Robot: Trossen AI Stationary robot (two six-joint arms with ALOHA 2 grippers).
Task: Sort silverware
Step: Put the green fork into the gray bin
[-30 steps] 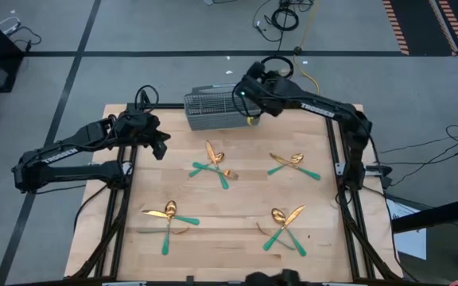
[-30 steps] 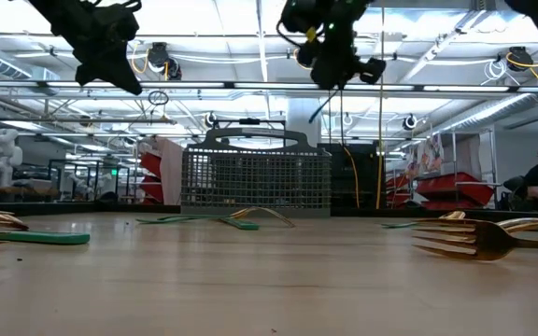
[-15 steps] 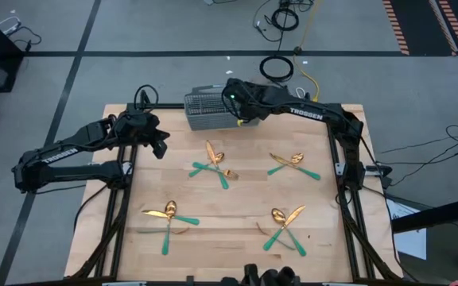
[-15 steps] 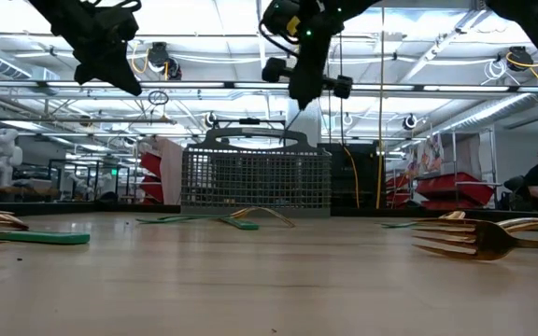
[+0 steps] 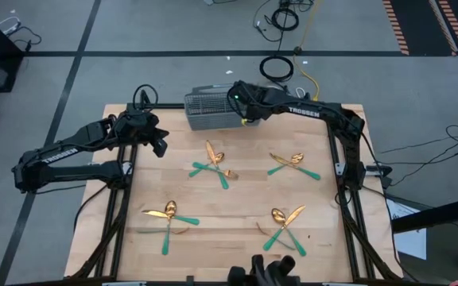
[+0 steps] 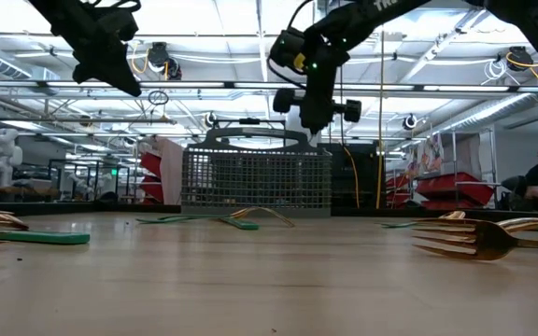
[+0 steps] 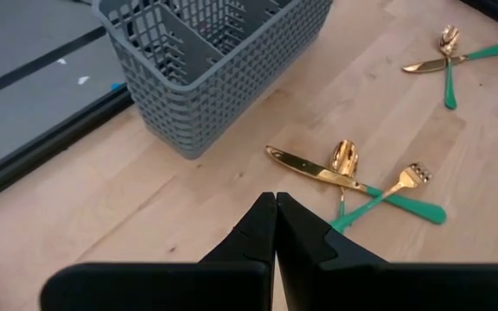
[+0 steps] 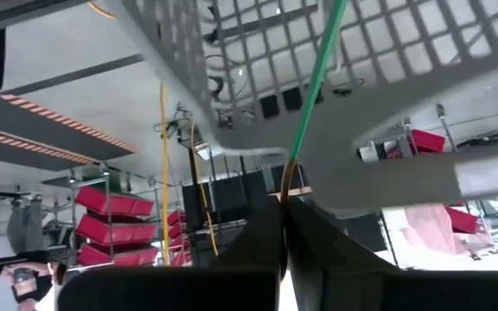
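On the table [image 5: 237,206] I see the mesh caddy [image 5: 211,110] at the far edge, my right gripper [image 5: 243,110] above it clenched on a green-handled utensil [image 8: 311,86], my left gripper [image 5: 160,145] clenched empty near the left edge, and the remaining silverware [image 5: 213,165] lying in four crossed clusters.

Both pincers [image 7: 275,216] [image 8: 284,226] closed, aloft

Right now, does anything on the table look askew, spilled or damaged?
Nothing stands out. The silverware lies in four crossed clusters on the table, as expected mid-sort, and the grey caddy stands upright at the far edge. The right gripper holds one teal-handled piece at the caddy.
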